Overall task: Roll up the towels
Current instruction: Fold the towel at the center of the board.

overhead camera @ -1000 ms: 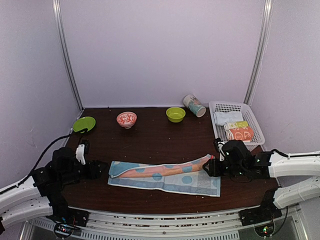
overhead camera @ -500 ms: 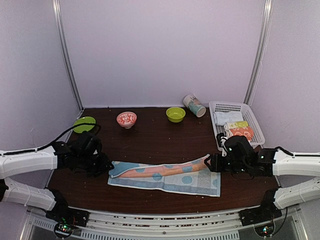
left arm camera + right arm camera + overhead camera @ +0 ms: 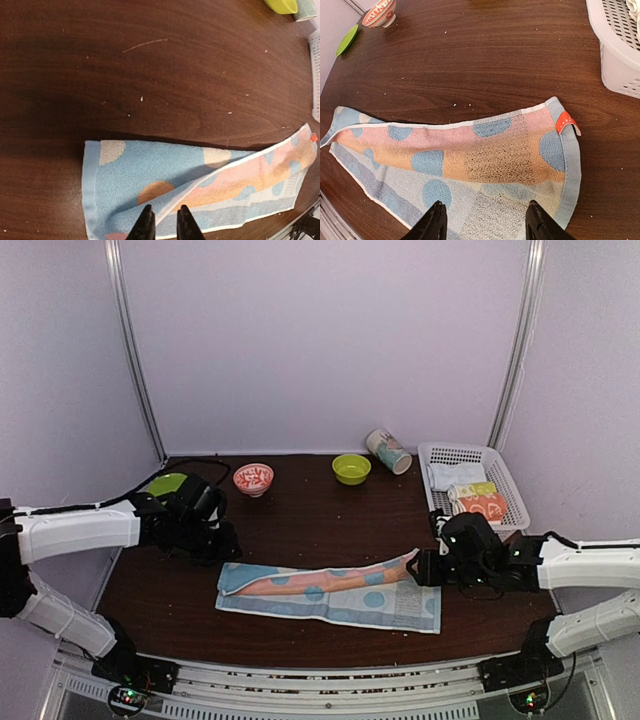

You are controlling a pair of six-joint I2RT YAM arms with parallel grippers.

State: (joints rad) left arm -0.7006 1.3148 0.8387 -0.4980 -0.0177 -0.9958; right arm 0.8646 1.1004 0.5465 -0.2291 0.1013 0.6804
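The light blue dotted towel [image 3: 330,592] lies flat at the table's front, its back edge folded forward so the peach-orange underside shows. It also shows in the left wrist view [image 3: 150,170] and the right wrist view [image 3: 470,155]. My left gripper [image 3: 224,544] hovers over the towel's left end [image 3: 165,222], jaws a narrow gap apart, holding nothing. My right gripper [image 3: 415,568] is part open and empty over the towel's right end [image 3: 485,220], near its red tag [image 3: 565,122]. The orange bunny towel [image 3: 482,506] sits rolled in the basket.
A white basket [image 3: 512,502] at the right [image 3: 620,55] also holds a plain pale roll [image 3: 450,476] and a yellow-green roll [image 3: 472,490]. At the back are a green bowl [image 3: 351,469], a red-patterned bowl [image 3: 253,479], a green plate [image 3: 165,484] and a tipped cup [image 3: 388,451].
My left arm has moved slightly forward and right to the towel's left end. My right gripper stays at the towel's right end. The towel has not moved.
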